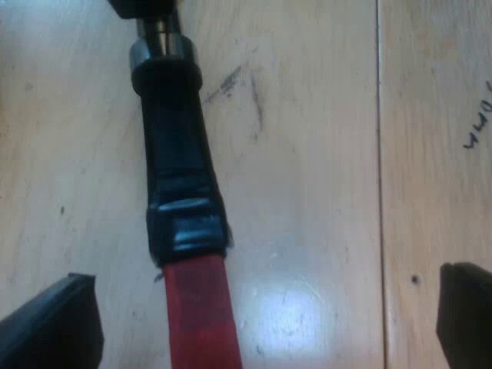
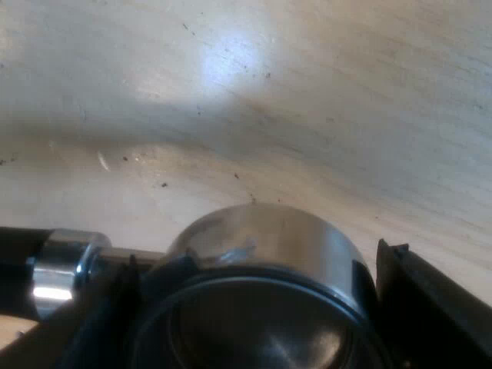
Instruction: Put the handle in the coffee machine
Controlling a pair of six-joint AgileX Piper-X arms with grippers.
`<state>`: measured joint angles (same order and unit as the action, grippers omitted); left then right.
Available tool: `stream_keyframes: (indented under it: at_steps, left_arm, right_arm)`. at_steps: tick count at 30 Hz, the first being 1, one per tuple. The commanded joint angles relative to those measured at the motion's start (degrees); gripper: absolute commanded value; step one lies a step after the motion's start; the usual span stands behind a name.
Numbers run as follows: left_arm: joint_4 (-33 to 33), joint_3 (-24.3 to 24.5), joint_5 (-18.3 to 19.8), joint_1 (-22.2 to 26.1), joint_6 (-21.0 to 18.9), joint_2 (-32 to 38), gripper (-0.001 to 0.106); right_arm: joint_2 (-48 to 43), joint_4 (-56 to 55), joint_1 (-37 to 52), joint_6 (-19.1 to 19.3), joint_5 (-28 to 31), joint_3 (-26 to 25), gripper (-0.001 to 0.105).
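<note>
One holder (image 1: 178, 154) lies flat on the pale wooden counter (image 1: 323, 169), not in any machine. Its handle is a single dark, glossy grip that widens a little toward a black band. Past the band it ends in one flat red strip (image 1: 200, 315). At the other end of the grip sits one shiny metal collar (image 1: 160, 52).

The left gripper (image 1: 269, 280) hangs over the red end with its two black jaws spread wide. One jaw is just beside the red strip and the other is well apart from it, and neither touches the handle.

The right gripper (image 2: 261, 257) is at the holder's head. This is one round steel cup (image 2: 265, 231) with a dark hollow inside, its outer wall bright and lightly scuffed. The two jaws sit against opposite sides of the cup, closed on it. The collar shows close beside one jaw, where the neck meets the dark grip.

The counter has one straight seam (image 1: 379, 154) between two boards. There are a few dark scratches near the handle, one small pencilled scribble (image 1: 477, 115) beyond the seam, and scattered dark specks near the cup.
</note>
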<state>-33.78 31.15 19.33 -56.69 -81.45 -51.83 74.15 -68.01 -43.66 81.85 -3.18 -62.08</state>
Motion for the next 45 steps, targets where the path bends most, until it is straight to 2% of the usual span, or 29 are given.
stream_keyframes:
  at_steps: [1,8,11,14,16,18,28,39,41,45]
  left_arm:
    - [2.9,0.0,0.2,-0.1,-0.6,-1.3,0.089]
    - [4.5,0.0,0.2,0.5,-0.6,-4.6,0.089]
    - [4.6,-0.3,0.2,2.4,-0.6,-5.6,0.089]
    - [4.6,-1.0,2.3,5.1,-0.3,-5.8,0.089]
    - [4.6,-1.8,5.7,6.6,2.3,-6.0,0.089]
    - [4.7,-2.8,6.9,6.7,4.7,-5.9,0.089]
    - [9.4,-3.9,7.8,6.7,5.7,-5.9,0.089]
    - [9.6,-3.9,8.8,6.7,6.5,-5.9,0.089]
    - [9.5,-3.9,8.8,6.7,7.4,-6.2,0.088]
    - [10.1,-3.9,8.7,6.7,8.6,-9.3,0.080]
  right_arm:
    - [-0.7,-0.1,0.2,-0.2,-0.7,-0.7,0.000]
    - [-0.7,-0.1,0.2,-0.2,-0.7,-0.7,0.000]
    - [-0.7,-0.1,0.2,-0.2,-1.0,-0.7,0.000]
    - [-0.7,-0.1,0.2,-0.2,-1.0,-0.7,0.000]
    - [-0.7,-0.1,0.2,-0.2,-1.4,-0.7,0.000]
    - [-0.7,-0.1,0.2,-0.2,-2.5,-0.7,0.000]
    - [-0.7,-0.1,0.2,-0.2,-5.6,-0.7,0.000]
    - [-0.7,-0.1,0.2,-0.2,-6.1,-0.7,0.000]
    - [-0.7,-0.1,0.2,-0.2,-6.1,-0.7,0.000]
    - [-0.7,-0.1,0.2,-0.2,-6.1,-0.7,0.000]
